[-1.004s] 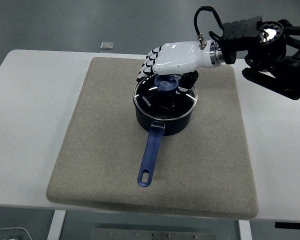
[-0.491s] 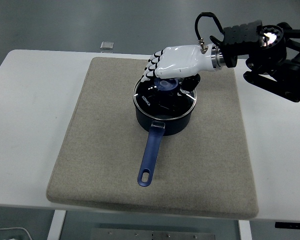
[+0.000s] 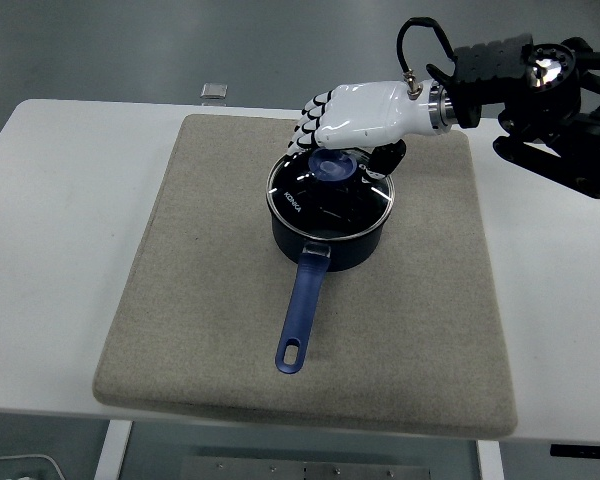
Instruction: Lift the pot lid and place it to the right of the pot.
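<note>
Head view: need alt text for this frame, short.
The robot's white right hand hovers over the blue knob of the glass lid, which sits on a dark blue saucepan. The pan stands on a beige felt mat on a white table, its long blue handle pointing toward the camera.
</note>
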You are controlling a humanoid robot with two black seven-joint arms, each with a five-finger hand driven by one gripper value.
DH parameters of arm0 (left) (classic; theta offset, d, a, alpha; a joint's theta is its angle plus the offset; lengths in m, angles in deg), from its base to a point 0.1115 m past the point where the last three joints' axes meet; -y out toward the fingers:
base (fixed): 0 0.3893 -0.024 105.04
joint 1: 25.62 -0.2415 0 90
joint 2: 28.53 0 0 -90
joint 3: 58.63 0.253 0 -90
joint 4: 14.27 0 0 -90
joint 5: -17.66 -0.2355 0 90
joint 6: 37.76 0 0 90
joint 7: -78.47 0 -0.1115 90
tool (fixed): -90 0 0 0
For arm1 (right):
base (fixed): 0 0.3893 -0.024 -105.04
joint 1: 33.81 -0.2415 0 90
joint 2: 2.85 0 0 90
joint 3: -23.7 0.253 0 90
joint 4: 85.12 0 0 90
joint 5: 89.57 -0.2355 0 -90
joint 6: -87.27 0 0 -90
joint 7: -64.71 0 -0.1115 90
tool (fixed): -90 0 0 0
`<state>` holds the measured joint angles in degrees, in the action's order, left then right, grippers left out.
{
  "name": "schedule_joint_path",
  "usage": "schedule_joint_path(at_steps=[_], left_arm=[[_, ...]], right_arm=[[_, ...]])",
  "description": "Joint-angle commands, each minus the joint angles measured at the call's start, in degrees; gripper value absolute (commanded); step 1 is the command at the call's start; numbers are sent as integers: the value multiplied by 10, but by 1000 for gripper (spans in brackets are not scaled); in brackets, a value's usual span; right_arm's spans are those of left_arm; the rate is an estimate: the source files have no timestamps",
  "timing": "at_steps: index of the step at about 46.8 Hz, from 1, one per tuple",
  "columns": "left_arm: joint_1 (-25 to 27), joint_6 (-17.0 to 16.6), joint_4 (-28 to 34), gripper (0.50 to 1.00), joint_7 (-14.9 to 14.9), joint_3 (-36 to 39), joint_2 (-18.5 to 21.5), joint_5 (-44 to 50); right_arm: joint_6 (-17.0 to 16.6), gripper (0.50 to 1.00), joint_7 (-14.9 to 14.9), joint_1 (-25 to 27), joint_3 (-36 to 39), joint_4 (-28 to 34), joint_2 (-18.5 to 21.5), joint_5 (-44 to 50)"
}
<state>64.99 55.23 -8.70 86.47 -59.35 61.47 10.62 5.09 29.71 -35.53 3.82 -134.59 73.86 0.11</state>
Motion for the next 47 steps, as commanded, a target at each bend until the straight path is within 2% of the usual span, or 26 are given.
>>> schedule_joint_path(at_steps=[1,47], left_arm=[[0,0,0,1000,0,0,0,0],[0,0,0,1000,0,0,0,0]], right_arm=[[0,903,0,1,0,0,3,1],[3,893,0,15,-1,11,6,-1]])
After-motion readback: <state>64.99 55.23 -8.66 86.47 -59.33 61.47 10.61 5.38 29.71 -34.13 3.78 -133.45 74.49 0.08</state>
